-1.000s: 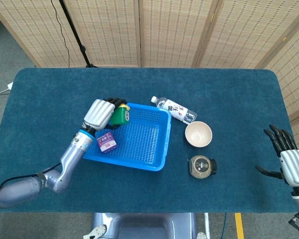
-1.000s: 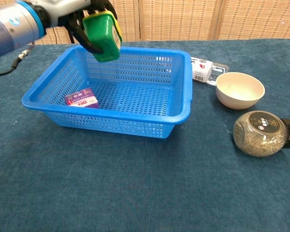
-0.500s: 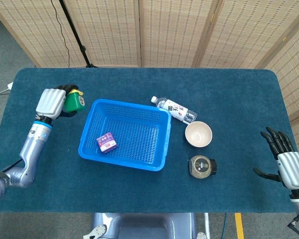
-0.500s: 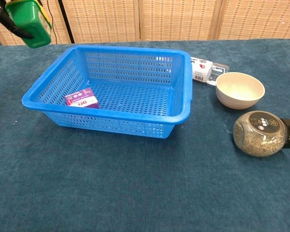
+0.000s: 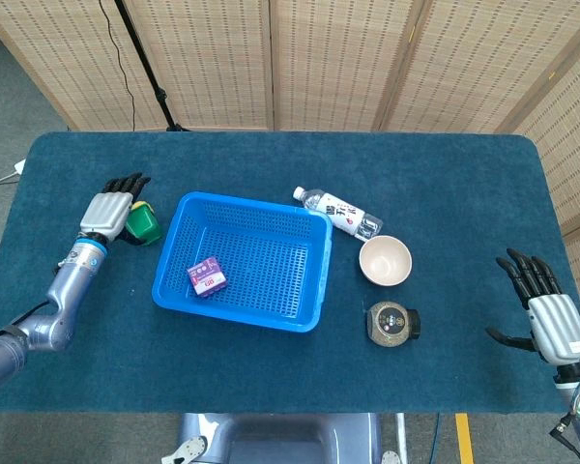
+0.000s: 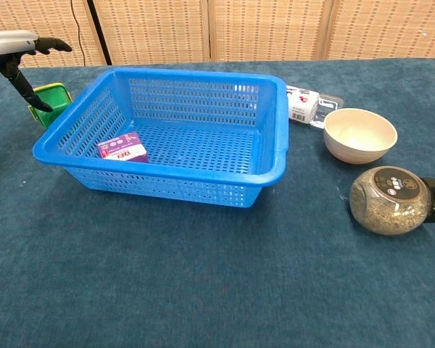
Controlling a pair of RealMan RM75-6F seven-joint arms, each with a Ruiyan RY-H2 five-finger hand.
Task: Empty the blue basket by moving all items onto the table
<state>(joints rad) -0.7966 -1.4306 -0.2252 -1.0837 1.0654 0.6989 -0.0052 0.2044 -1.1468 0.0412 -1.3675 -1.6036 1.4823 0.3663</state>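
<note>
The left hand (image 5: 109, 206) sits at the far left, fingers spread and extended forward, its silver forearm angling back toward the near edge; the right hand (image 5: 546, 307) hovers at the far right, palm down, dark fingers splayed apart, holding nothing

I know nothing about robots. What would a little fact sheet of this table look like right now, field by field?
Basket: blue basket, mid-table
Inside basket: purple box, near its left wall
Already out: green container, on the table left of the basket
Left hand: left hand, fingers spread, beside the green container
Right hand: right hand, fingers spread, holding nothing, far right
Other items: bottle, bowl, jar, all right of the basket
</note>
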